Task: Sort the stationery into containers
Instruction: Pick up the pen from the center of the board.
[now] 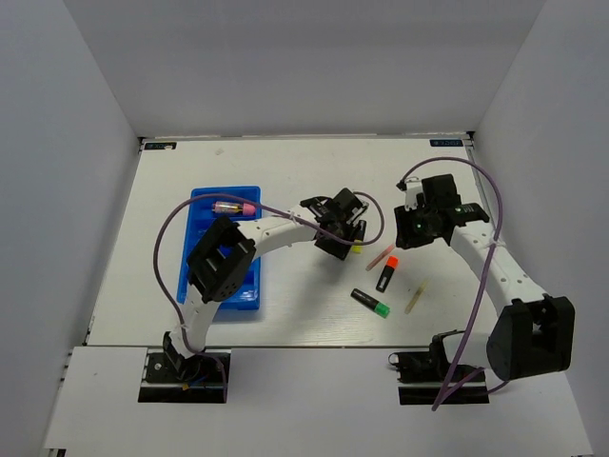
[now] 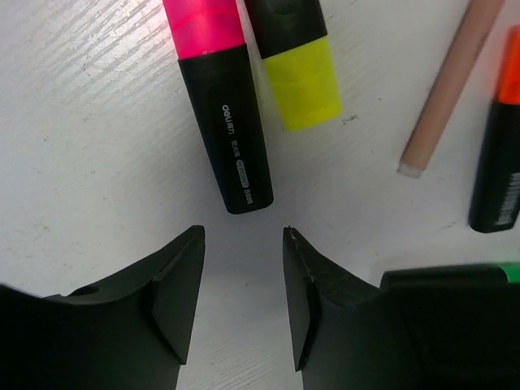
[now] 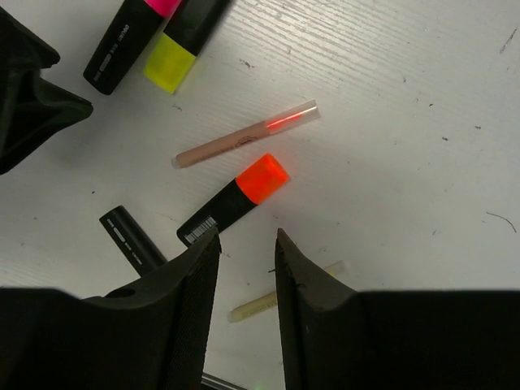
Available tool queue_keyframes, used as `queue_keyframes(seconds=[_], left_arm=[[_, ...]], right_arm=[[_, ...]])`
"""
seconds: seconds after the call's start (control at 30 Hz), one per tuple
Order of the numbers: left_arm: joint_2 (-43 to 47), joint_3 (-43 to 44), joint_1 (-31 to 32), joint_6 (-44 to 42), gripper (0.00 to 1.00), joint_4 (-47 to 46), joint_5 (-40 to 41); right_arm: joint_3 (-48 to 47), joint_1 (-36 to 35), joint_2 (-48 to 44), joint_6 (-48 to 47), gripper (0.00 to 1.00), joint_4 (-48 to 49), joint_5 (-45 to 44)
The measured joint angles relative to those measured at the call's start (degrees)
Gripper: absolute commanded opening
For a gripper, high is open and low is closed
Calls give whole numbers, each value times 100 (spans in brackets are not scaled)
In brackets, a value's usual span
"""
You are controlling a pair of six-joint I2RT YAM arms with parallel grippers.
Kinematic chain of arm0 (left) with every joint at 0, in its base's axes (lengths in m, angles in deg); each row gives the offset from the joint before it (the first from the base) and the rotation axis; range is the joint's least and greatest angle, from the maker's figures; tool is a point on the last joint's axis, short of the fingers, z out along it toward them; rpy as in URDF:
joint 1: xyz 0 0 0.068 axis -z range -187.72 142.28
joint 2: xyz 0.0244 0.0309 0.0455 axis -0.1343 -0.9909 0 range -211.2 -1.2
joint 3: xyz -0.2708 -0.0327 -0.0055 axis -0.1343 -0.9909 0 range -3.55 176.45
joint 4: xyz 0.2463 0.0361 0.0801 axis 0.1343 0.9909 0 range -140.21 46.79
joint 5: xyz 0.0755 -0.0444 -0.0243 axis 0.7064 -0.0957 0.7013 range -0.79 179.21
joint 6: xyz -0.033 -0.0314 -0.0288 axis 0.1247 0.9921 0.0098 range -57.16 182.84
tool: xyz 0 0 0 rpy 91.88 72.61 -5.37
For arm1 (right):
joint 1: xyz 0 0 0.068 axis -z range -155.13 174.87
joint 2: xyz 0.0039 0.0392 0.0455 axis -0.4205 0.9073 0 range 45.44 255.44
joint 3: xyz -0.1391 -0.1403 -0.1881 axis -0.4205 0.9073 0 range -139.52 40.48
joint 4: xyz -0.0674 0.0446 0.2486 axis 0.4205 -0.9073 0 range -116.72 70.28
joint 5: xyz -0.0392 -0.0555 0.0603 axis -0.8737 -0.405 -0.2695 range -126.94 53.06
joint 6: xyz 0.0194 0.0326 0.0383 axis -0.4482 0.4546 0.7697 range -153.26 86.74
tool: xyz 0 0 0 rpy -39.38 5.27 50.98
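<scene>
My left gripper (image 2: 244, 236) is open and empty, just short of the black end of a pink highlighter (image 2: 223, 122); a yellow highlighter (image 2: 296, 57) lies beside it. In the top view the left gripper (image 1: 347, 228) is mid-table. My right gripper (image 3: 246, 237) is open and empty above an orange highlighter (image 3: 236, 199), a thin pink stick (image 3: 244, 136) and a beige stick (image 3: 268, 305). A green highlighter (image 1: 371, 303) lies nearer the front. The blue tray (image 1: 249, 286) stands at the left and holds a clear pen with a pink-purple end (image 1: 233, 207).
White walls close the table on three sides. The left arm's purple cable (image 1: 166, 238) loops over the tray's left side. The right arm's cable (image 1: 485, 190) arcs over the right part of the table.
</scene>
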Motion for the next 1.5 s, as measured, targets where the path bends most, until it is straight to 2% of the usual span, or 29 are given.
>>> queue_keyframes(seconds=[0.27, 0.4, 0.73, 0.8, 0.87, 0.9, 1.0, 1.07, 1.1, 1.13, 1.23, 1.5], left_arm=[[-186, 70, 81, 203, 55, -238, 356], [-199, 72, 146, 251, 59, -409, 584], [-544, 254, 179, 273, 59, -623, 872], [-566, 258, 179, 278, 56, -673, 938], [-575, 260, 177, 297, 47, -691, 1003], [-575, 260, 173, 313, 33, -693, 1032], [-575, 260, 166, 343, 14, -710, 1045], [-575, 249, 164, 354, 7, -726, 1045], [-575, 236, 155, 361, 2, -741, 1043], [-573, 208, 146, 363, 1, -778, 1040], [-501, 68, 129, 365, 0, -916, 1040], [256, -678, 101, 289, 0, -640, 1193]], right_arm=[[26, 177, -319, 11, 38, 39, 385], [26, 229, -321, 24, 39, 39, 562], [26, 341, -402, 85, 41, 37, 776], [26, 365, -437, 101, 41, 37, 817], [26, 400, -463, 111, 41, 37, 868], [26, 417, -474, 116, 41, 37, 883], [26, 474, -487, 120, 41, 35, 920], [26, 498, -487, 120, 41, 37, 933], [26, 507, -490, 122, 45, 35, 944], [26, 514, -490, 118, 59, 35, 960], [26, 542, -498, 127, 74, 31, 1034], [26, 555, -501, 116, 77, 28, 1191]])
